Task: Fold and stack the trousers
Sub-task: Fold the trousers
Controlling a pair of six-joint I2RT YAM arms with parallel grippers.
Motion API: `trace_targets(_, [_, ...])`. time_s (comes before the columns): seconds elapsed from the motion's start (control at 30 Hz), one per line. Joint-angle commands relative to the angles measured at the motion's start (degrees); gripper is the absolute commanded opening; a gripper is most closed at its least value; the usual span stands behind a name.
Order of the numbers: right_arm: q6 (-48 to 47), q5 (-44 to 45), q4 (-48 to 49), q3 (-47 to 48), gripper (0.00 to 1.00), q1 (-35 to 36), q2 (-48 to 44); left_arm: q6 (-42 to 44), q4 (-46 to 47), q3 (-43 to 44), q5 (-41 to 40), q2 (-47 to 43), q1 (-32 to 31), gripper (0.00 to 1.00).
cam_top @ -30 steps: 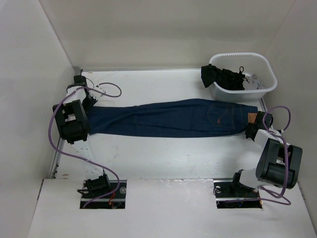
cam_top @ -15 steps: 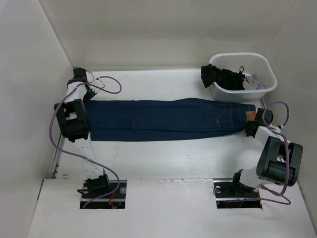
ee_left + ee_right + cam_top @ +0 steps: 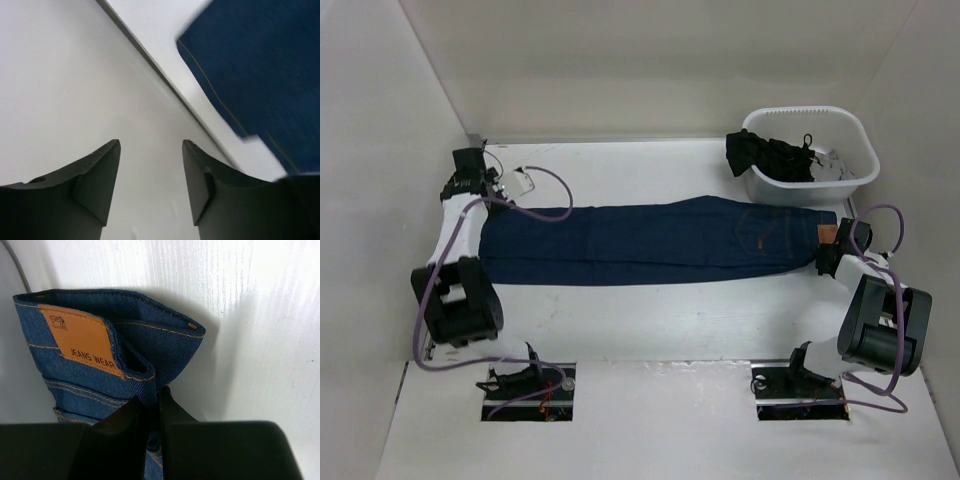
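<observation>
The dark navy jeans [image 3: 650, 240] lie flat and stretched out across the table, leg hems at the left, waistband at the right. My right gripper [image 3: 828, 258] is shut on the waistband edge [image 3: 150, 375], next to the tan patch [image 3: 82, 337], low on the table. My left gripper [image 3: 462, 175] is open and empty at the far-left corner, beyond the leg hems. In the left wrist view its fingers [image 3: 105, 170] face the white side wall, and a jeans hem corner [image 3: 260, 65] shows at the upper right.
A white basket [image 3: 855, 135] with black garments [image 3: 770, 155] in it stands at the back right, just beyond the waistband. White walls close the table on the left, back and right. Purple cables loop near both wrists.
The left arm's elbow has swung back toward the near edge, uncovering the leg hems, and its gripper has moved to the far-left corner. The jeans straightened. The right gripper keeps its hold.
</observation>
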Motion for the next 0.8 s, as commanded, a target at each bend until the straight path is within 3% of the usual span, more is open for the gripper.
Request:
trace_targets(0.0, [-1.0,-0.3,2.7,0.8,0.14,-0.2,-1.3,13.5,-6.6,-11.7,2.1,-5.3,0.9,0.49])
trace_targets(0.17, [-1.1,-0.8,3.0,1.0,0.14,-0.2,-0.6,21.5,9.1,-22.4,-0.4,-3.7,7.4,0.49])
trace_targets(0.33, [-1.7,-0.2,2.5,1.1,0.14,-0.1,-0.3,27.0,24.0,-27.8,2.0,-2.3,8.4,0.49])
trace_targets(0.57, [-1.5,1.1,1.3,0.9,0.14,-0.2,-1.4,26.9,23.4,-27.3,4.1,1.0,9.0,0.46])
trace_targets(0.77, [-1.4,1.2,0.6,1.3,0.14,0.1,-1.3,25.8,15.3,-27.9,8.4,-3.9,8.0,0.43])
